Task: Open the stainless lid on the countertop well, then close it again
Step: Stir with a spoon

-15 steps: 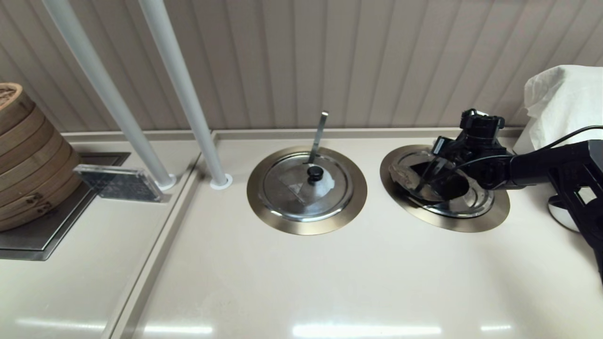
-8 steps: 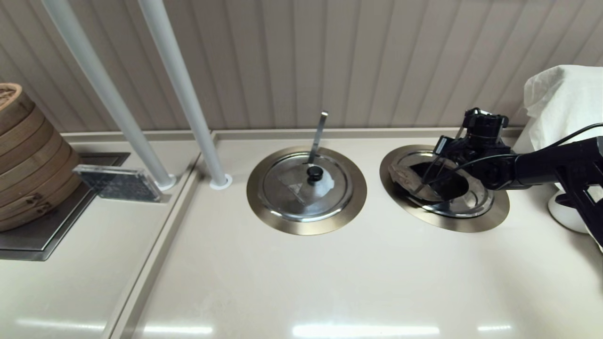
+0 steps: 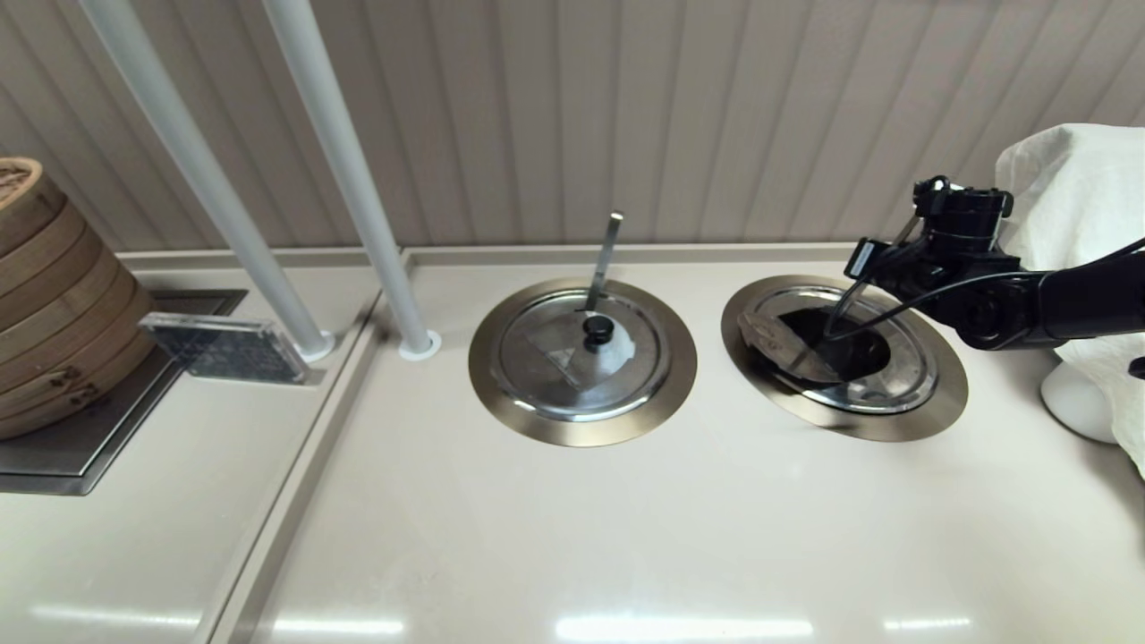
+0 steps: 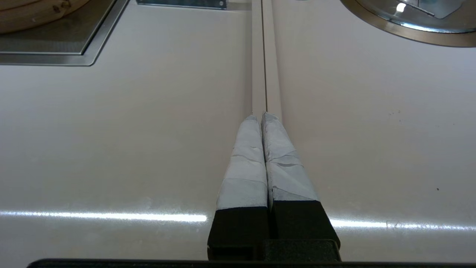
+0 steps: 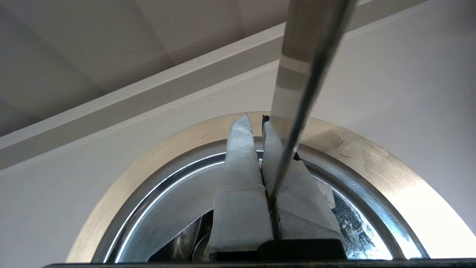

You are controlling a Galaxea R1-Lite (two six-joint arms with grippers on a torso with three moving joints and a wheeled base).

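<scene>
The stainless lid (image 3: 903, 376) lies in the right countertop well, inside its bronze ring (image 3: 953, 389). A dark opening shows in the lid's middle, and its knob does not show. My right gripper (image 3: 872, 268) hangs over the lid's back edge. In the right wrist view its taped fingertips (image 5: 256, 119) are pressed together above the lid (image 5: 178, 201) and ring (image 5: 167, 149). The flat steel utensil handle (image 5: 297, 74) crosses the right finger and its thin edge runs down into the slit between them. My left gripper (image 4: 260, 115) is shut and empty above the counter seam, outside the head view.
The twin lid (image 3: 581, 358) with its near-upright handle (image 3: 608, 250) sits in the left well. Two white poles (image 3: 358, 179) rise to the left of it. Bamboo steamers (image 3: 45, 295) and a clear box (image 3: 224, 349) stand far left. A white cloth (image 3: 1073, 206) hangs beside the right arm.
My right arm has drawn back to the right and up, from over the lid's centre to its back edge. The lid has stayed in its well.
</scene>
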